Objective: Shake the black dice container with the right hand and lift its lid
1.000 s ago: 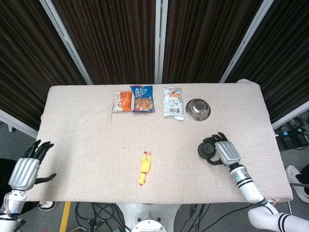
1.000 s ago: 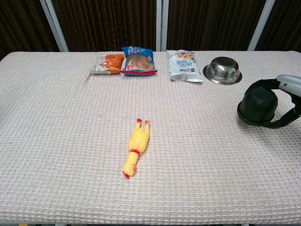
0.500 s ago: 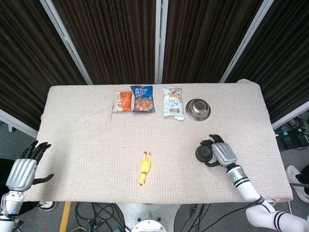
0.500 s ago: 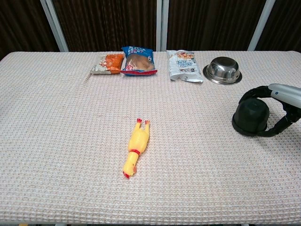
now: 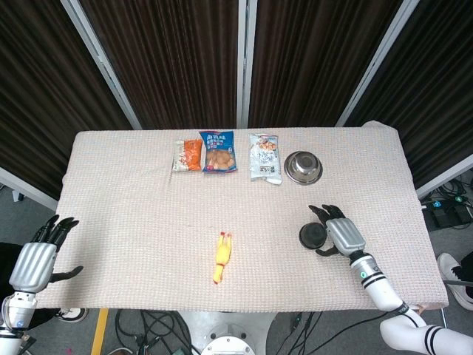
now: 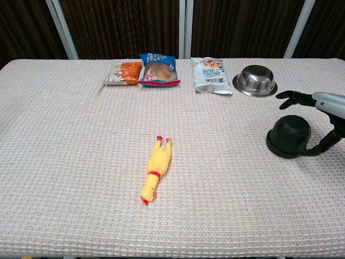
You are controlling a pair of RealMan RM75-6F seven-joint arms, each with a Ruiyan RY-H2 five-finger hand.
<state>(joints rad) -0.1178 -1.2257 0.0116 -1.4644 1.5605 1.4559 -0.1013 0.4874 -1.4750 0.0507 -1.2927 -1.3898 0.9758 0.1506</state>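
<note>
The black dice container (image 5: 312, 236) (image 6: 290, 136) stands on the table, right of centre, its domed lid on its base. My right hand (image 5: 342, 231) (image 6: 323, 113) is just to its right, fingers spread apart and off the dome; the thumb reaches along the near side of the base. Whether the thumb touches the base I cannot tell. My left hand (image 5: 35, 262) hangs off the table's left front corner, fingers apart, holding nothing.
A yellow rubber chicken (image 5: 221, 257) (image 6: 154, 169) lies at the front middle. Along the far side sit three snack packets (image 5: 218, 151) (image 6: 158, 68) and a steel bowl (image 5: 303, 167) (image 6: 255, 80). The table's right edge (image 5: 421, 222) is close to my right arm.
My right hand slid the container slightly left, then opened its fingers and let go of the dome. The left hand stayed about where it was.
</note>
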